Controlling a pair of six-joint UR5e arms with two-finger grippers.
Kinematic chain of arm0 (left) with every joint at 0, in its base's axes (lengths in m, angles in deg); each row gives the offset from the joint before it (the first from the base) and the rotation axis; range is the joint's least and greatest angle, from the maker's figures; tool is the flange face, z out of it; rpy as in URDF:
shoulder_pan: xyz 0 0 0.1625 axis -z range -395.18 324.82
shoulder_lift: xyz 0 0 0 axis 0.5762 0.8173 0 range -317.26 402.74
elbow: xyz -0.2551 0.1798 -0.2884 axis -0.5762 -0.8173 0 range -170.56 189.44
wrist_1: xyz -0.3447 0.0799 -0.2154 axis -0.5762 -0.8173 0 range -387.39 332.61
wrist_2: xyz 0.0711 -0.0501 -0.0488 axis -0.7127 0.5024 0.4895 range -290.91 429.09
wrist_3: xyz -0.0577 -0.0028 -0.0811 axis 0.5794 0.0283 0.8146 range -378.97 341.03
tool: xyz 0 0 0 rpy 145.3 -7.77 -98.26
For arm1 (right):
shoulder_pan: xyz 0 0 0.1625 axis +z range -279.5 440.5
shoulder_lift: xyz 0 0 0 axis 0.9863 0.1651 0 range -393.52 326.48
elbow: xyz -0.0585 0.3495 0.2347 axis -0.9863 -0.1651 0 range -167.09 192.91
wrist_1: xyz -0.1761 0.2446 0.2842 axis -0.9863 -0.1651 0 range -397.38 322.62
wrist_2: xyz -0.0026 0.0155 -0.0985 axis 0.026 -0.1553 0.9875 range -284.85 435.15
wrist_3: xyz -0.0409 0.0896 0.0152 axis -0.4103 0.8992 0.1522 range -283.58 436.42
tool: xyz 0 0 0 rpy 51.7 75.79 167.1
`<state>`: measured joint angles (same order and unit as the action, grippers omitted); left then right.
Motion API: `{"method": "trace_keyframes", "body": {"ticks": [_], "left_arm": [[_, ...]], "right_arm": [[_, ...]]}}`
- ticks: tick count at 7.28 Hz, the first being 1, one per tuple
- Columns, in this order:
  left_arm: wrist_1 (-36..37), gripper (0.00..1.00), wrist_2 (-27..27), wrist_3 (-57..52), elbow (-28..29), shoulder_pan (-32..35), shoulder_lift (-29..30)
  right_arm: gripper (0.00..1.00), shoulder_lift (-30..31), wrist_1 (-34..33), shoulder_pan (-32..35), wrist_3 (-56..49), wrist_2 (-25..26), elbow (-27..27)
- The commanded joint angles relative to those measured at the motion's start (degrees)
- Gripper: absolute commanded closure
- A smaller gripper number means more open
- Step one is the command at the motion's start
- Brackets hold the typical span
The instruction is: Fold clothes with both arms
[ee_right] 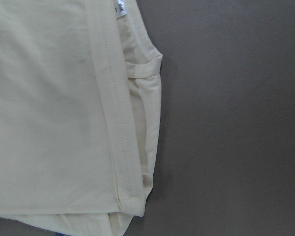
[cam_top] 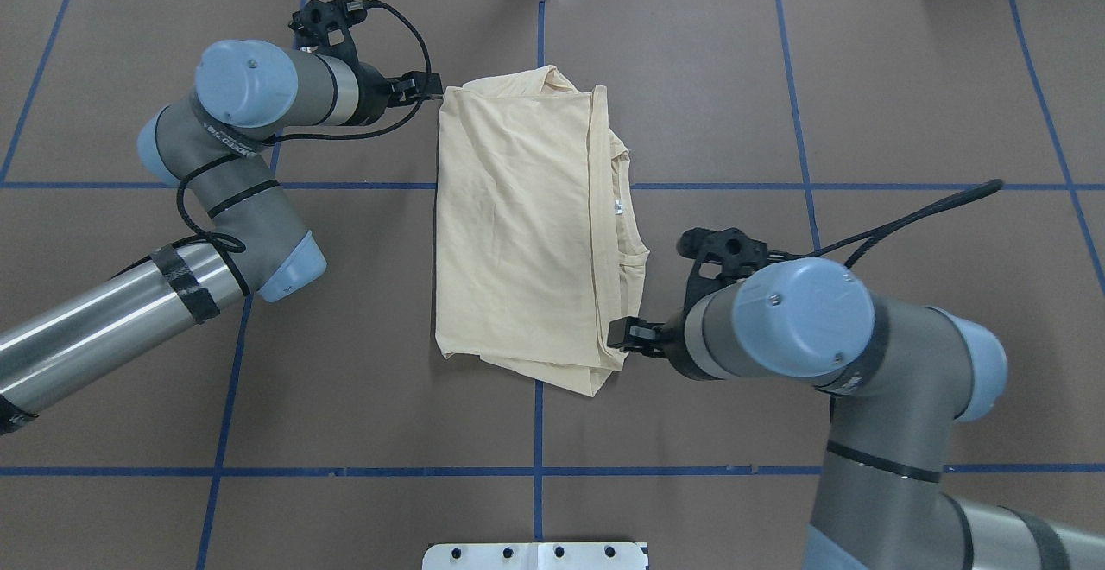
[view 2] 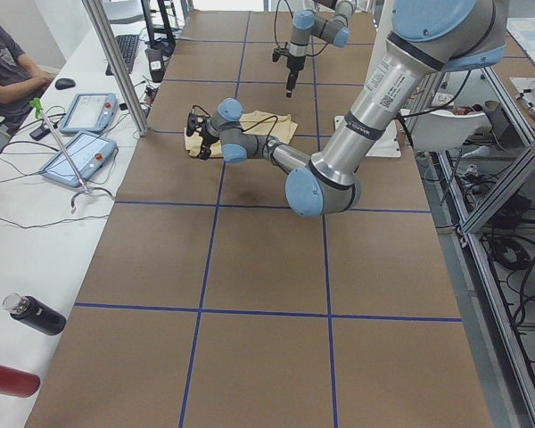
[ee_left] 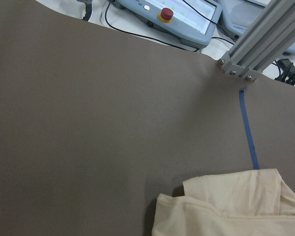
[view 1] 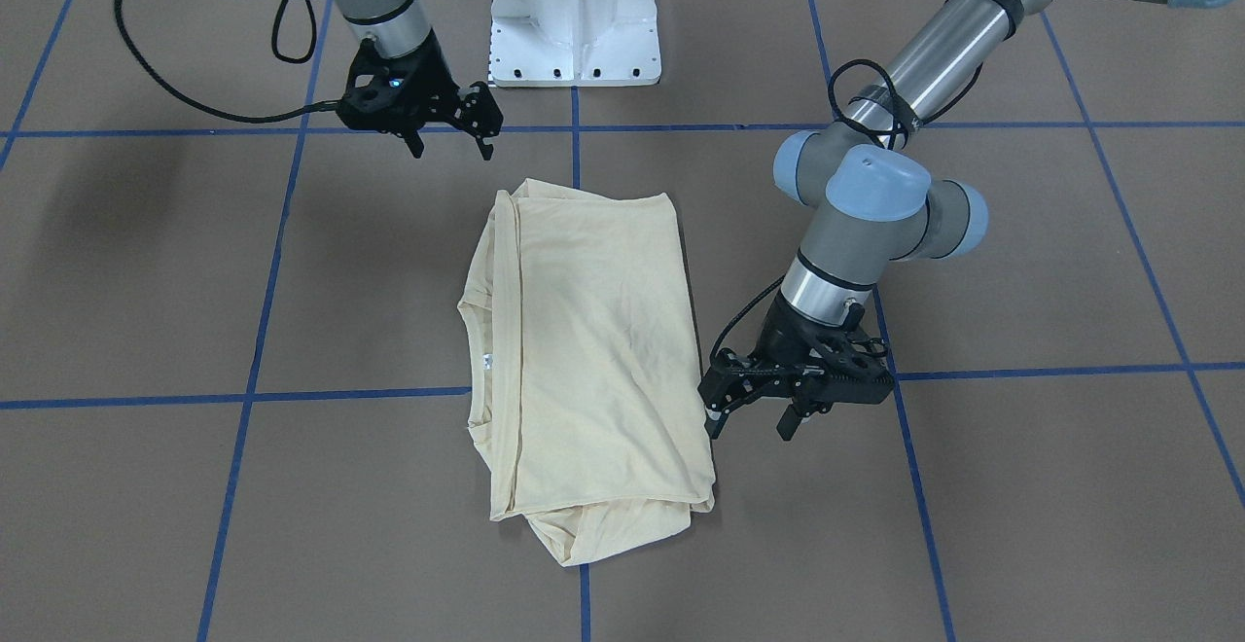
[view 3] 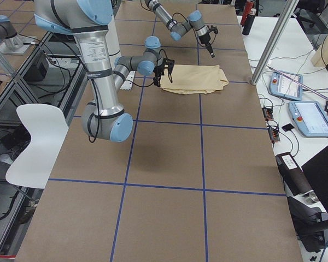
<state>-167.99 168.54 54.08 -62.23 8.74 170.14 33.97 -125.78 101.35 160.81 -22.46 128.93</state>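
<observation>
The left end effector, right of centre in the front view, is open and empty just beside the shirt. The right end effector, upper left, is also open and holds nothing. The shirt lies mid-frame on the brown desk, folded into a rough rectangle, so the task looks nearly done. Its bunched lower corner may need tidying. The cream fabric is thin, soft and lightly creased.

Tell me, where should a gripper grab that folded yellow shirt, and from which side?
Probably a corner, approached low from the side. The shirt lies flat in thin stacked layers, so only its edges offer something to pinch. The left gripper and right gripper, both open, sit near diagonally opposite corners.
</observation>
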Motion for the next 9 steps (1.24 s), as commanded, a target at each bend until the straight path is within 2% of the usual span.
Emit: {"method": "trace_keyframes", "body": {"ticks": [1,2,4,6,7,9], "left_arm": [[0.0,0.0,1.9,-1.9,-2.6,0.4,-2.0],[-0.1,0.0,1.9,-1.9,-2.7,0.4,-2.1],[-0.1,0.0,1.9,-1.8,-2.6,0.3,-2.1],[-0.2,0.0,1.9,-1.8,-2.7,0.3,-2.1],[-0.2,0.0,1.9,-1.8,-2.7,0.3,-2.1],[-0.3,0.0,1.9,-1.8,-2.7,0.3,-2.1]], "right_arm": [[0.0,-8.5,-5.6,-2.2,-8.0,5.9,-7.9],[0.0,-9.2,-5.5,-2.2,-13.3,7.3,-10.0],[0.0,-9.2,-5.3,-2.0,-16.3,7.5,-11.8],[0.0,-9.2,-1.1,-1.5,-19.9,7.3,-15.8],[0.0,-9.2,2.1,-1.5,-20.0,7.2,-17.8],[0.0,-9.3,2.8,-1.5,-19.9,6.6,-18.5]]}}
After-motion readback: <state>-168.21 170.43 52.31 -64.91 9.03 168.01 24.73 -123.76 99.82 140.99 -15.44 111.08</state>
